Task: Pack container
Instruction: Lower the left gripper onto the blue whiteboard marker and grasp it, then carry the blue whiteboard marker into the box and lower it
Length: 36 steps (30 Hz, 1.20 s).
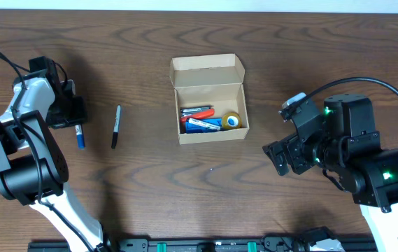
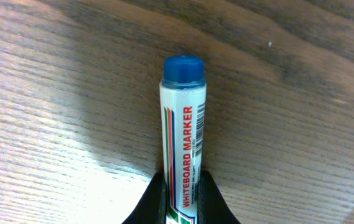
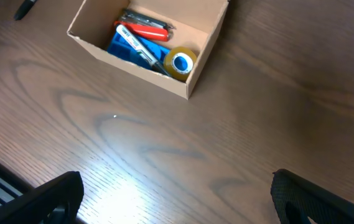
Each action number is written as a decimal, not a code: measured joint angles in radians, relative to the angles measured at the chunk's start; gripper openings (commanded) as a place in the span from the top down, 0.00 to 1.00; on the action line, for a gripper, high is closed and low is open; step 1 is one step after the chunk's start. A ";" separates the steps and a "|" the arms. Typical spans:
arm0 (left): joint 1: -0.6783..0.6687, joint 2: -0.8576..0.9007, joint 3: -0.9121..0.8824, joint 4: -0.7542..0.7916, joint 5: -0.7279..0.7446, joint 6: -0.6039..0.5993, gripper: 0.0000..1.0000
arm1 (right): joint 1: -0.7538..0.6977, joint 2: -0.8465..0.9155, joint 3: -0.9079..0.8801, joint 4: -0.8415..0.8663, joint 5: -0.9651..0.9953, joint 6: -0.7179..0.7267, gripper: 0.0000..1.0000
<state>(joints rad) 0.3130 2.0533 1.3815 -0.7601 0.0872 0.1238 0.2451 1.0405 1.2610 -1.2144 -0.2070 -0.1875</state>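
Dark wooden table [image 1: 205,189] is being occupied centrally by the open cardboard box [image 1: 212,135], judged light, thin-walled and easily dented or slid; its lid flap [image 1: 207,71] is probably best taken at the free edge. A blue marker [image 2: 183,143] is being clamped by the left gripper [image 2: 183,186] well left of the box, while the right gripper [image 3: 177,193] is being held spread and empty.

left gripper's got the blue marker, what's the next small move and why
Probably carry the whiteboard marker right, toward the cardboard box: the left gripper looks closed on its barrel, well left of the box, whose lid stands open.
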 measured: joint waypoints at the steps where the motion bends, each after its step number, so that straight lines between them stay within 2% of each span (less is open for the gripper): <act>1: 0.000 0.000 0.001 -0.010 0.004 -0.002 0.94 | 0.000 0.000 0.000 0.000 0.000 0.000 0.01; 11: -0.010 -0.002 0.067 -0.148 0.050 -0.017 0.94 | 0.000 0.000 0.000 0.000 0.000 0.000 0.01; 17: -0.083 -0.097 0.126 -0.144 0.070 -0.007 0.94 | 0.000 0.000 0.000 0.000 0.000 0.000 0.01; 25: -0.334 -0.312 0.174 -0.026 0.088 0.072 0.94 | 0.000 0.000 0.000 0.000 0.000 0.000 0.01; 29: -0.476 -0.343 0.175 0.034 0.091 0.144 0.94 | 0.000 0.000 0.000 0.000 0.000 0.000 0.01; 36: -0.717 -0.342 0.175 0.071 0.094 0.404 0.94 | 0.000 0.000 0.000 0.000 0.000 0.000 0.01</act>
<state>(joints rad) -0.4042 1.7111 1.5566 -0.6895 0.1814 0.5282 0.2451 1.0405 1.2610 -1.2148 -0.2070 -0.1875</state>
